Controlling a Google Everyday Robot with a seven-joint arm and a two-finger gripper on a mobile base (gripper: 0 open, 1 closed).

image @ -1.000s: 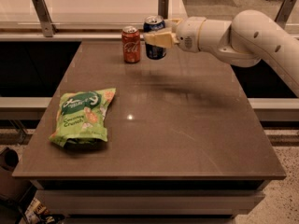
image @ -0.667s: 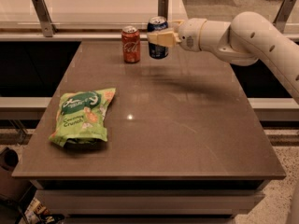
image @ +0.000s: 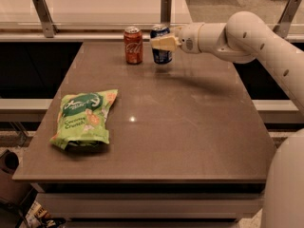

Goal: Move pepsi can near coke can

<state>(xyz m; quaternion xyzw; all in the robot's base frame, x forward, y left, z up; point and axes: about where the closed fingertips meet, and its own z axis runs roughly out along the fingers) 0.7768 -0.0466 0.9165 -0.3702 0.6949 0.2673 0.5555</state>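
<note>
The pepsi can (image: pixel 162 56), dark blue with a silver top, stands upright at the far edge of the table, just right of the coke can (image: pixel 133 45). The coke can is red-orange with white script and also stands upright; a small gap separates the two cans. My gripper (image: pixel 159 42) reaches in from the right and its cream fingers (image: pixel 164 42) are closed across the upper half of the pepsi can. The can's base is at or just above the tabletop.
A green chips bag (image: pixel 85 117) lies flat on the left half of the brown table (image: pixel 190 127). Metal posts (image: pixel 166 8) and a glass rail stand behind the table's far edge. My white arm (image: pixel 256 37) spans the far right.
The gripper has lowered the pepsi can from a raised position down to table level beside the coke can. The coke can and chips bag have not moved.
</note>
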